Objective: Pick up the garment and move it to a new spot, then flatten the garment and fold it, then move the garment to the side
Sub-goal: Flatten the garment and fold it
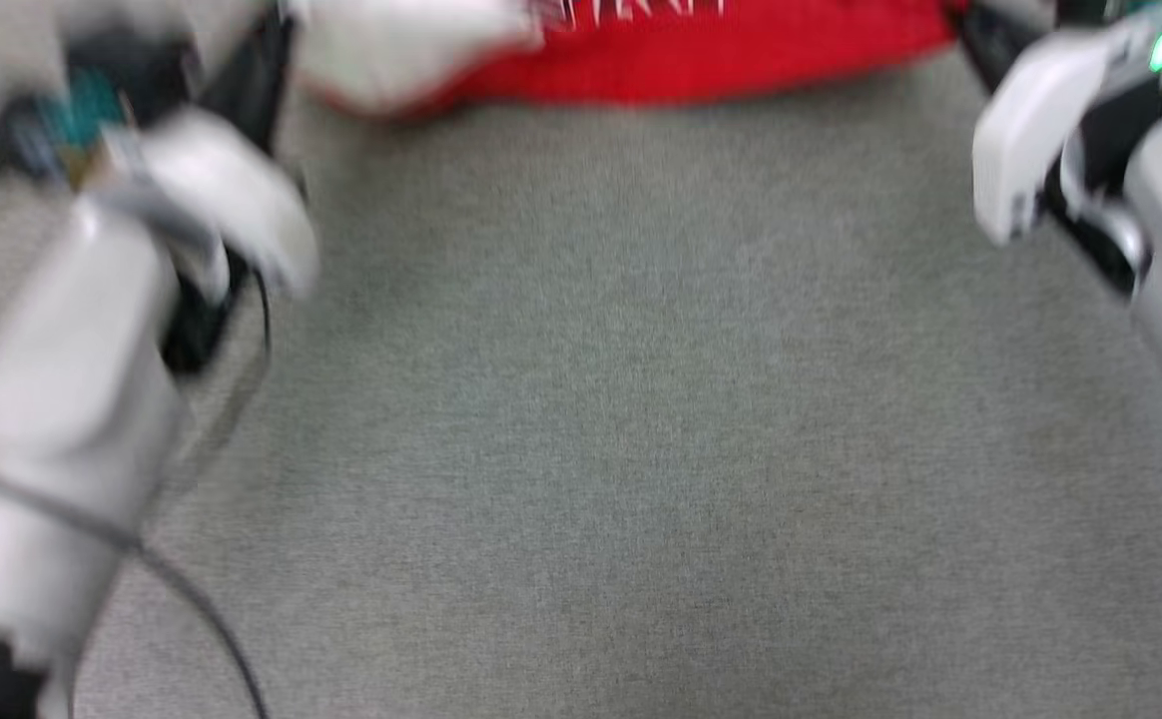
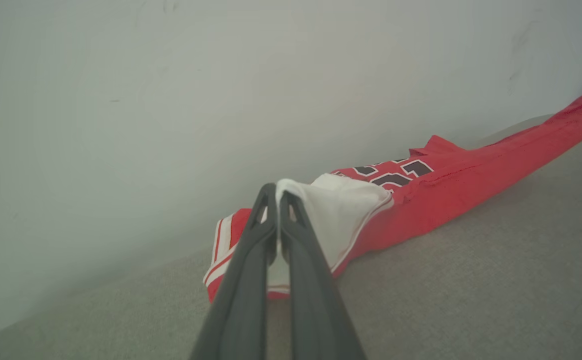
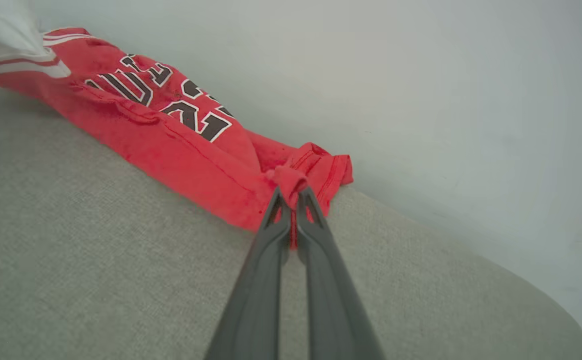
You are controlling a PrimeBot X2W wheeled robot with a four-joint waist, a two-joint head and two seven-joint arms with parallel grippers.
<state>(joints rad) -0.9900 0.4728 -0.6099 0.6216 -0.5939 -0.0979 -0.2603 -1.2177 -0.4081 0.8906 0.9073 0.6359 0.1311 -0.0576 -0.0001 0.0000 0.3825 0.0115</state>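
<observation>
Left gripper clamps white sleeve of garment — right gripper clamps its red hem end. Garment stretches long between the 2 claws, along far edge of grey surface.

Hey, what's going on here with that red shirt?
The robot holds the red jersey at both ends. Its left gripper is shut on the white sleeve, its right gripper on a bunched red corner. The jersey stretches between them, crumpled, on the grey cloth surface beside a pale wall, not yet flattened.
</observation>
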